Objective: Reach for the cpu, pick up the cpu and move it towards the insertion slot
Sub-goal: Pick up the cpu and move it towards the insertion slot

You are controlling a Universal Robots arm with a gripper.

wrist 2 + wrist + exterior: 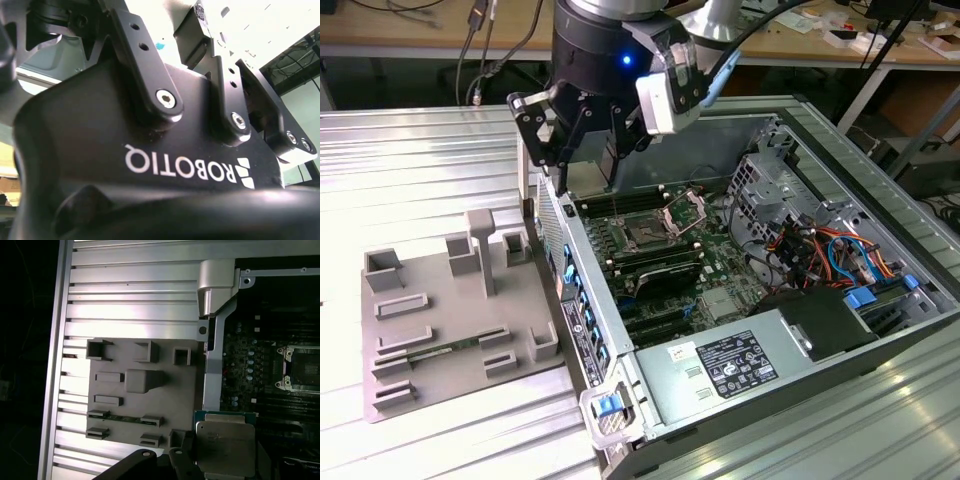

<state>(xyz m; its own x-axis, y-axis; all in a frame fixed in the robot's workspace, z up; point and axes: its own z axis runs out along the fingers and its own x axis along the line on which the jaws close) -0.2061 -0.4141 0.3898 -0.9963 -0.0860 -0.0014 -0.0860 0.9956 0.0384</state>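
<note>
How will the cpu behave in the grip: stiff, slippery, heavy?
Likely stiff: the cpu looks like a flat, metal-topped plate. Probably slippery: its smooth top shines, and the gripper seems to hold it by thin edges. Probably light, being thin.

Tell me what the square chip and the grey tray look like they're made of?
The cpu, held at the gripper in the first wrist view, looks like metal on top: a pale silvery plate with a dull shine, edged by a green board. The grey tray looks like matte plastic: flat, even grey, no shine, with blocky moulded posts and pockets. That is a guess from looks alone.
</note>
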